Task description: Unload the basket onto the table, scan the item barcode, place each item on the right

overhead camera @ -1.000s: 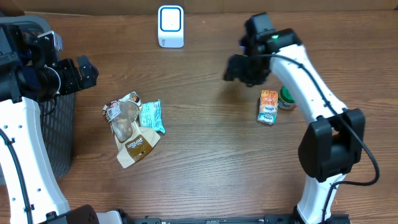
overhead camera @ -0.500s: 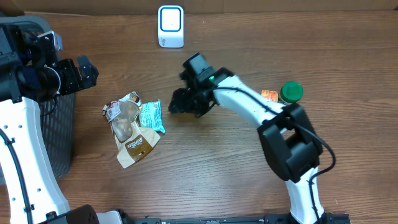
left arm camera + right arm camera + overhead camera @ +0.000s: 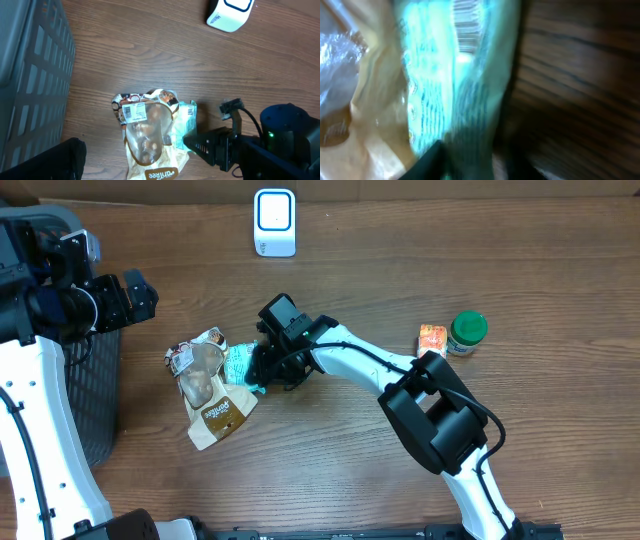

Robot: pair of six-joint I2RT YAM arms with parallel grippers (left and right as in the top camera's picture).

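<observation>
A teal snack packet (image 3: 240,366) lies flat on the table against a brown window bag (image 3: 212,395). My right gripper (image 3: 265,370) is down at the packet's right edge. The right wrist view is blurred. There the teal packet (image 3: 450,75) fills the space between the two dark fingers of my right gripper (image 3: 475,160), and a barcode (image 3: 467,25) shows near its top. The jaws stand about a third open; whether they are closing I cannot make out. The white scanner (image 3: 274,222) stands at the back. My left gripper (image 3: 138,295) hovers open and empty at the far left, above the basket.
A black mesh basket (image 3: 95,400) stands at the left table edge. An orange packet (image 3: 432,340) and a green-lidded jar (image 3: 466,331) sit to the right. The brown bag (image 3: 147,135) carries a white barcode label (image 3: 134,112).
My right arm has swung from the orange packet at the right across to the teal packet, and its jaws have narrowed. The left arm has not moved.
</observation>
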